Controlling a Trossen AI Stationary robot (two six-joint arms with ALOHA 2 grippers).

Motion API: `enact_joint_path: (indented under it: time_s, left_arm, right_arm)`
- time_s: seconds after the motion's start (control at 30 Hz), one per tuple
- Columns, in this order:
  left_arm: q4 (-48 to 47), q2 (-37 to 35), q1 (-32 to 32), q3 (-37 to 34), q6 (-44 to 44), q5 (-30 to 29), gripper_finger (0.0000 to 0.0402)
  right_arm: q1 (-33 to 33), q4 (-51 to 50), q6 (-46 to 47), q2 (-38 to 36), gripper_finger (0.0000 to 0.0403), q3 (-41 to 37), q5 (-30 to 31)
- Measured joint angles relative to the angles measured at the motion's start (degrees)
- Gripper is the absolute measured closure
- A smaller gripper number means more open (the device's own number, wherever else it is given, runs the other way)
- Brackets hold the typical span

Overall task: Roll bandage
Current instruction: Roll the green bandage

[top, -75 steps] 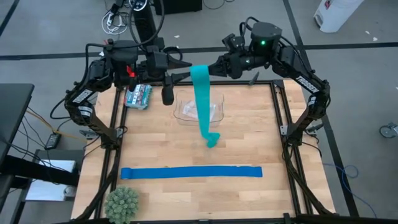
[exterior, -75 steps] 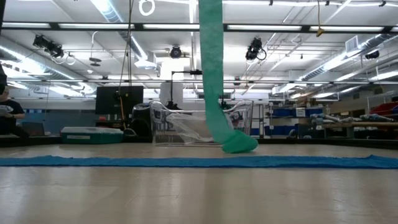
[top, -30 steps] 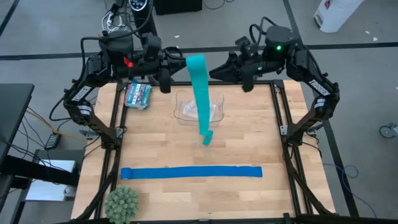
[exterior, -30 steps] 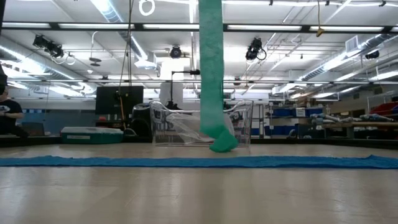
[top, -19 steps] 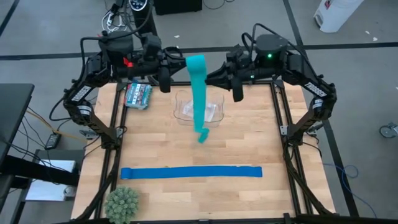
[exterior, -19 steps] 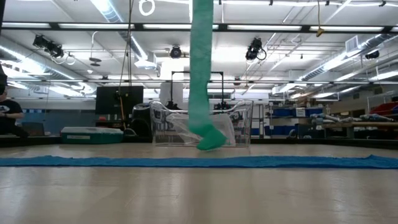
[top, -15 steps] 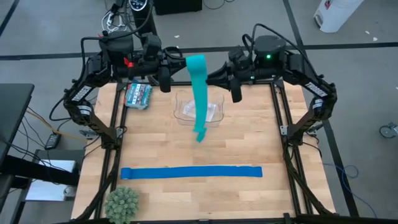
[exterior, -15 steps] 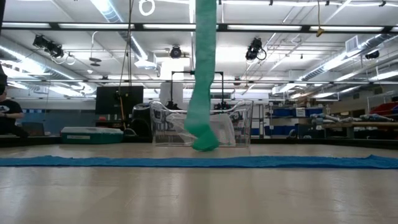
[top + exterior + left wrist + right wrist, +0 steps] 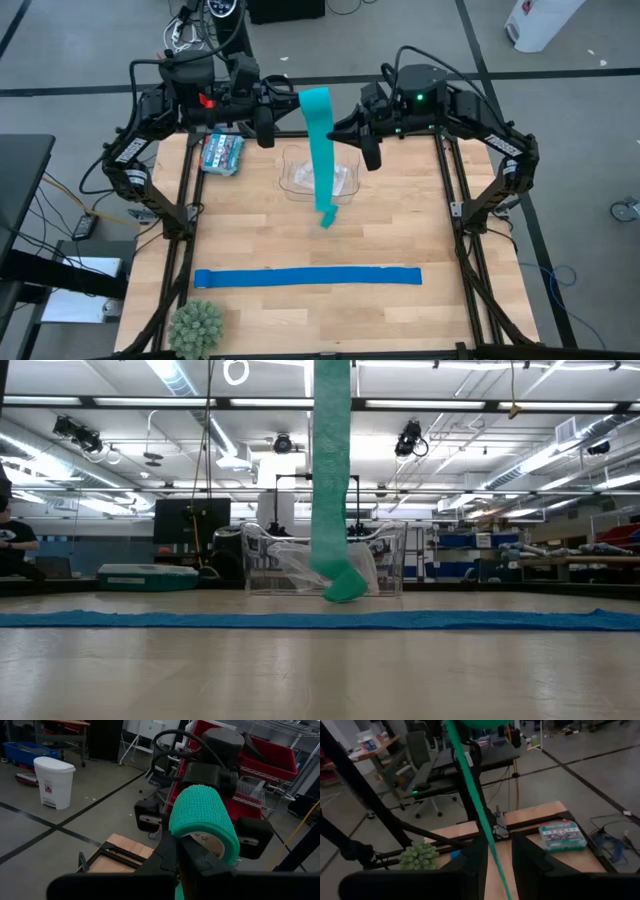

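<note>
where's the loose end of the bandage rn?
In the high view the bandage hangs from the left gripper at the table's far middle; its curled loose end sits by the near edge of the clear plastic container.

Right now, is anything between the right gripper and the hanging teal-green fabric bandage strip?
Nothing visible. The teal-green stretchy bandage strip hangs in the gap of the right gripper, whose fingers stand apart. The left gripper is shut on the strip's rolled top. The clear plastic container sits on the table below.
</note>
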Motion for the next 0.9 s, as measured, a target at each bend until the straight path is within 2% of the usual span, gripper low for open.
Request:
enact_joint_path:
  time_s: [0.1, 0.27, 0.47, 0.67, 0.77, 0.9]
  left_arm:
    - [0.0, 0.0, 0.0, 0.0, -0.2, 0.0, 0.0396]
    - [0.0, 0.0, 0.0, 0.0, -1.3, -0.5, 0.0396]
    - [0.0, 0.0, 0.3, 0.0, -1.2, -1.1, 0.0396]
    - [-0.1, 0.0, 1.5, 0.0, -1.3, -1.2, 0.0396]
    - [-0.1, 0.0, 1.8, 0.0, -1.3, -1.2, 0.0396]
    - [0.3, 0.2, 1.8, 0.0, -1.3, -1.4, 0.0396]
  right_arm:
    - [0.3, 1.6, 0.5, 0.2, 0.0331, -1.7, -0.1]
    - [0.3, 3.8, 0.6, 0.0, 0.0395, -2.5, -1.2]
    - [1.9, 5.6, 1.9, 0.1, 0.0402, -2.6, -7.1]
    - [6.6, 7.6, 1.6, 0.1, 0.0403, -2.6, -14.1]
    - [8.6, 8.1, -0.4, 0.1, 0.0403, -2.6, -13.8]
    - [8.6, 6.4, -1.9, 0.3, 0.0403, -2.6, -7.7]
